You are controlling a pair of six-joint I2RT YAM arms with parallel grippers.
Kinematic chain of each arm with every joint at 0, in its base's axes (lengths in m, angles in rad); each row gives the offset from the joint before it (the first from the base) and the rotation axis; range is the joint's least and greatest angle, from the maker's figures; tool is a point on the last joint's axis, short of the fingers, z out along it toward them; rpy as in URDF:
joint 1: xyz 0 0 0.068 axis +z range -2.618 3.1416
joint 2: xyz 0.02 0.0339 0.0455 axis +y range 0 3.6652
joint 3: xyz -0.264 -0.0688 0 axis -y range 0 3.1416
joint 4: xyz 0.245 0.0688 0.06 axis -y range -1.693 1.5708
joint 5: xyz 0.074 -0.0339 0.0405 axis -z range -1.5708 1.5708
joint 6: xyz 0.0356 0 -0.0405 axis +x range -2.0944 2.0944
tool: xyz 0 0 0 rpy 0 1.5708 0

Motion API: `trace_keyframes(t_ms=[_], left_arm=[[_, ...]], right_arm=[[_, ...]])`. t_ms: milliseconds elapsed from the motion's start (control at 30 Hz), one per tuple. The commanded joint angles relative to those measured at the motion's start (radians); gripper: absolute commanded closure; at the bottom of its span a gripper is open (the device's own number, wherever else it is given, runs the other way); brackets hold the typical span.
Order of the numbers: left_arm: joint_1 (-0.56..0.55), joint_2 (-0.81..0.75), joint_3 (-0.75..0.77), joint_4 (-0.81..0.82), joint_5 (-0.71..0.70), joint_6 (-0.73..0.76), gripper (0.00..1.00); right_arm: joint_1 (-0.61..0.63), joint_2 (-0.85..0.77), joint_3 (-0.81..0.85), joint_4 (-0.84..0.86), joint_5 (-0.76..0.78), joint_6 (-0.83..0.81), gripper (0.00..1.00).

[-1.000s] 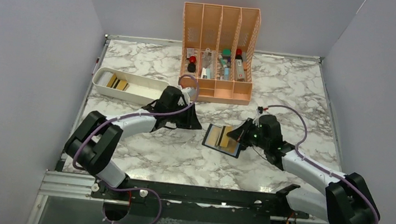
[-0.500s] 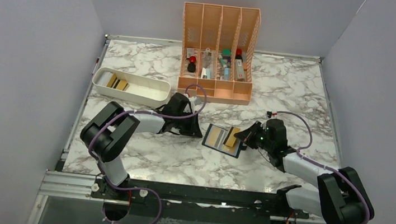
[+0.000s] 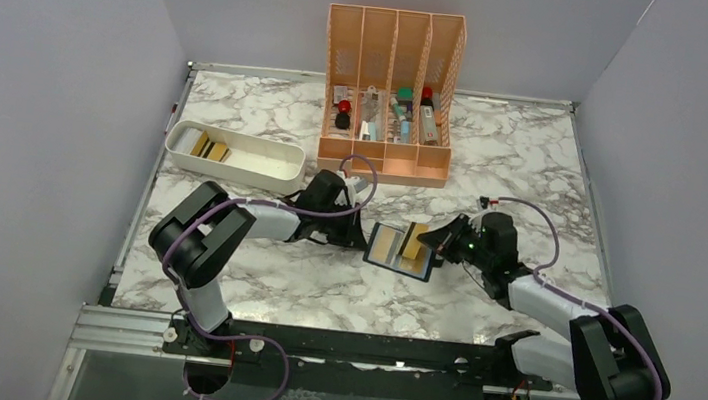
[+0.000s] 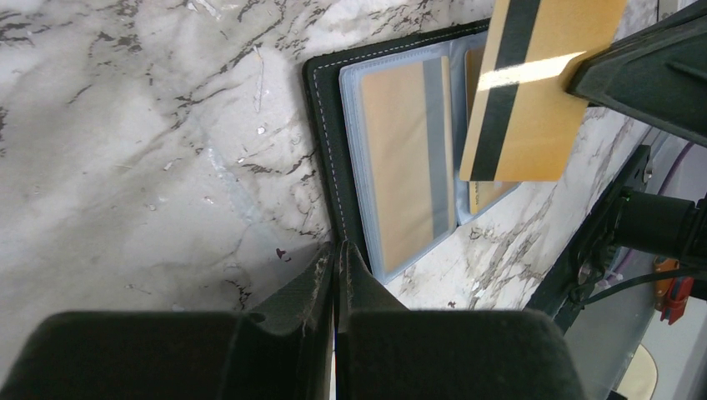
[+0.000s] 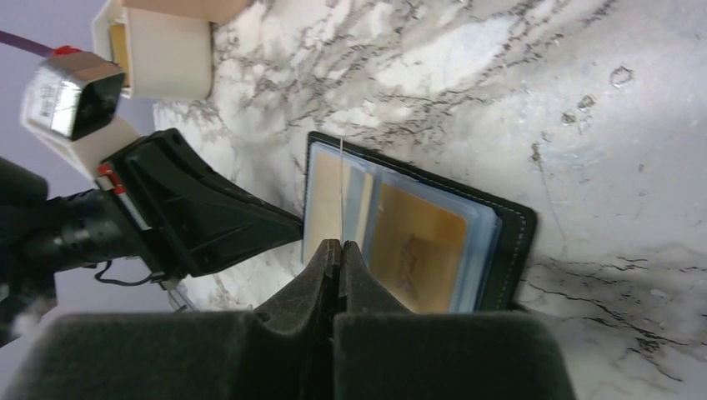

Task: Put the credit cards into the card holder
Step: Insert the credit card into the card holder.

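Note:
The black card holder (image 3: 384, 252) lies open on the marble, with gold cards in its bluish pockets (image 4: 404, 167). My right gripper (image 3: 433, 243) is shut on a gold credit card (image 3: 415, 240) with a dark stripe (image 4: 534, 92), held over the holder's right half. In the right wrist view that card is a thin edge-on line (image 5: 341, 187) above the holder (image 5: 421, 242). My left gripper (image 4: 336, 244) is shut, its tips resting on the holder's black stitched border. From above it (image 3: 361, 240) sits at the holder's left edge.
A white tray (image 3: 232, 172) at the back left holds more gold cards (image 3: 209, 148). The tall orange organiser (image 3: 393, 64) with small items stands behind the holder. Grey walls close in the left, right and back.
The left gripper has shut and slid right until it met the holder's left edge. The right gripper has drawn slightly right with the card still in it.

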Motion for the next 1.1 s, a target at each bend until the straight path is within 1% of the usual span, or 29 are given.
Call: trace_keyframes(t_ms=[0, 667, 1067], left_arm=[[-0.017, -0.003, -0.019, -0.009, -0.013, 0.0, 0.95], [-0.028, -0.006, -0.036, -0.008, -0.032, -0.003, 0.95], [-0.034, -0.006, -0.031, -0.009, -0.036, -0.001, 0.95]], right_arm=[[-0.006, -0.069, -0.002, -0.032, 0.004, -0.014, 0.99], [-0.006, 0.066, -0.01, 0.059, 0.027, -0.035, 0.99], [-0.006, 0.124, -0.048, 0.126, -0.019, -0.037, 0.99]])
